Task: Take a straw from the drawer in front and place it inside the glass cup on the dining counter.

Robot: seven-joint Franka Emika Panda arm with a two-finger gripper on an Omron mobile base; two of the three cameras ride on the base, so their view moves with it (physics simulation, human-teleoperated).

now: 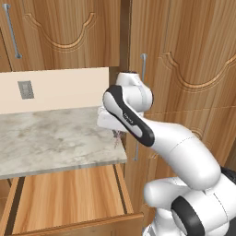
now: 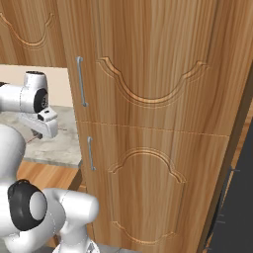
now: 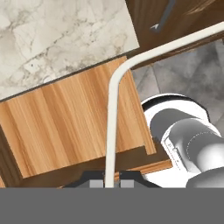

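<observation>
- We have the thin, pale bent-top straw (image 3: 114, 105) pinched in the pincer (image 3: 111, 183), lifted above the open brown wooden drawer (image 1: 69, 196) with its plain light inside.
- Left for us, by our judgement: carrying it to the glass cup and dropping it in.

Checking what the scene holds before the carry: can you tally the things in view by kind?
Straw, clamped in the end effector: 1
Open drawer: 1
Marbled worktop: 1
Wall outlet: 1
Silver door handles: 3
Total: 7
</observation>
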